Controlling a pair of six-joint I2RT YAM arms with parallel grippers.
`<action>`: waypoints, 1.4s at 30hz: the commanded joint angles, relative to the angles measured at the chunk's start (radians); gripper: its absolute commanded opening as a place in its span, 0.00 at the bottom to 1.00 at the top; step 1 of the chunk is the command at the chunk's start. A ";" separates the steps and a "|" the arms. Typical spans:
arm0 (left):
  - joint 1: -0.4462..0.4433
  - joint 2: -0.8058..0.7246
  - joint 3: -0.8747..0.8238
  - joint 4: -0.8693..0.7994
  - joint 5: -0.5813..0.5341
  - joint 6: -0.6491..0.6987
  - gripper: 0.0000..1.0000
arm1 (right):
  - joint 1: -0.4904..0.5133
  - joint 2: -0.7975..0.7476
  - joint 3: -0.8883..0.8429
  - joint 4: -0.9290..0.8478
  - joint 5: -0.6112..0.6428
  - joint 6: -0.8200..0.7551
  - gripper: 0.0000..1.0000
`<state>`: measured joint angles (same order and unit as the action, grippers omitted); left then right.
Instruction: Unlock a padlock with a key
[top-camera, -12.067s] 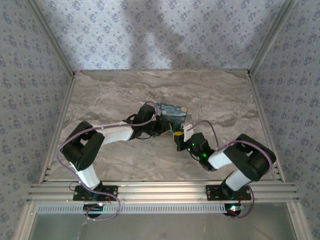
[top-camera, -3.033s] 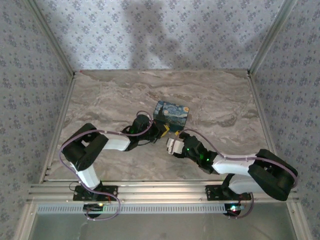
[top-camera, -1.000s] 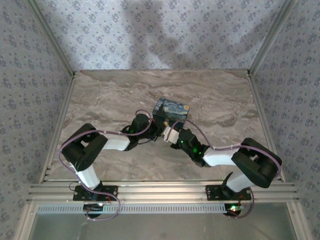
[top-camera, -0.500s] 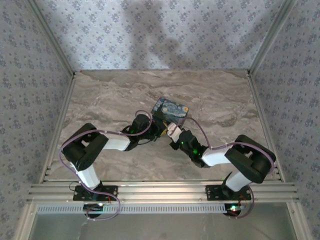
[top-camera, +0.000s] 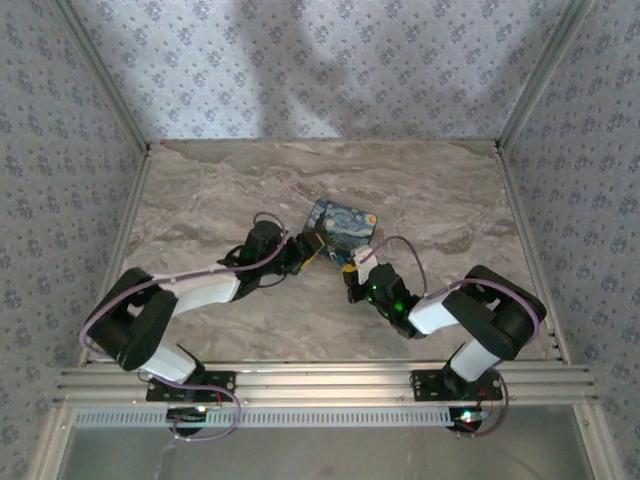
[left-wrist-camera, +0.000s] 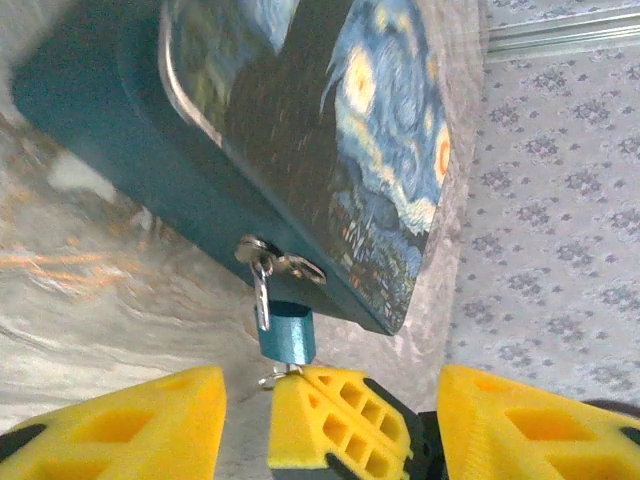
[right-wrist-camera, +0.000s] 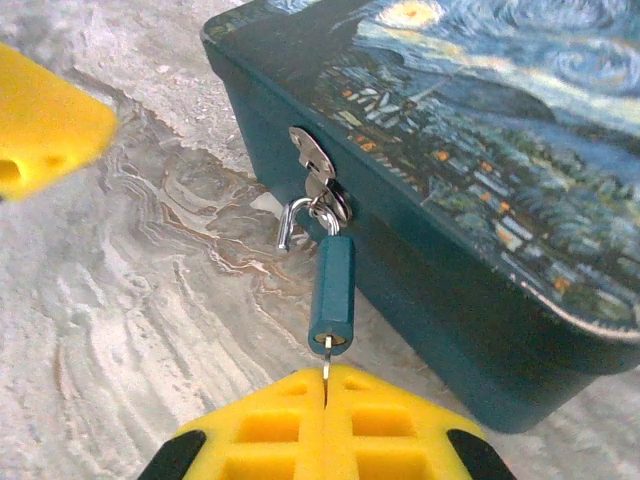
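Table top (top-camera: 220, 190) is finished in a grey-beige marble pattern. 3 walls are covered in pale blue-grey floral wallpaper: back wall (top-camera: 420, 70), left wall (top-camera: 50, 200), right wall (top-camera: 590, 200). Aluminium posts (top-camera: 102, 72) are fitted at the 2 back corners. A slotted aluminium rail (top-camera: 320, 381) is run along the near edge. Soft shadows (top-camera: 290, 60) are cast on the back wall.

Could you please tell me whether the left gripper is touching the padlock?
Apart. The left wrist view shows the left gripper open, its fingers standing clear of the padlock on both sides.
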<state>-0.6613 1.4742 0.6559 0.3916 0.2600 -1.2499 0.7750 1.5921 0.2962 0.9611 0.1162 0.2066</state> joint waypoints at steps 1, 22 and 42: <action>0.050 -0.075 0.023 -0.219 -0.037 0.147 0.62 | -0.025 0.032 -0.020 0.060 -0.092 0.171 0.00; 0.225 0.275 0.497 -0.514 0.194 0.606 0.77 | -0.129 0.076 0.003 0.015 -0.258 0.360 0.25; 0.160 0.360 0.505 -0.644 0.073 0.653 0.64 | -0.252 -0.071 0.114 -0.152 -0.444 0.308 0.48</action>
<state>-0.4831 1.8668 1.2201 -0.1982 0.3836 -0.5953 0.5514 1.5166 0.3634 0.8234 -0.2745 0.5312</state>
